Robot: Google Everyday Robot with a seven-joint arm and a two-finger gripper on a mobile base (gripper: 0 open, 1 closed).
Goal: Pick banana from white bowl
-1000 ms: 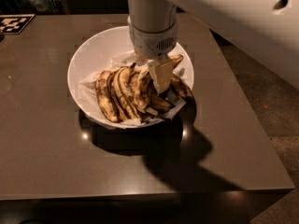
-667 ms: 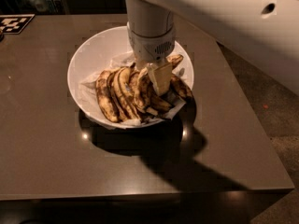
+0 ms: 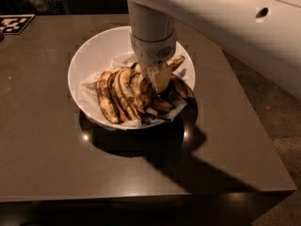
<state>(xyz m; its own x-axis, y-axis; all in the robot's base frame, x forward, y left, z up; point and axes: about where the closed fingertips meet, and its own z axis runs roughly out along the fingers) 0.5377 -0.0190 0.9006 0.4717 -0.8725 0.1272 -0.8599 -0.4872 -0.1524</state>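
The white bowl [image 3: 94,51] stands on the dark table, lined with crumpled white paper [image 3: 88,89]. Several overripe bananas lie in it. The arched banana [image 3: 175,62], yellow with brown-black blotches, curves from the bowl's right back side under my gripper toward the front. My gripper [image 3: 158,77] points straight down into the bowl, right on this banana at the middle of the pile. The wrist hides the banana's middle. A short dark-brown banana [image 3: 183,88] lies to the right.
A row of flatter spotted bananas [image 3: 113,95] fills the bowl's left half. The dark table [image 3: 51,159] ends at its right edge [image 3: 254,126], with floor beyond. A black-and-white marker tag [image 3: 14,23] lies at the far left corner.
The arm has lowered slightly over the bowl. The gripper stays down among the bananas at the same spot; the bananas have not visibly moved.
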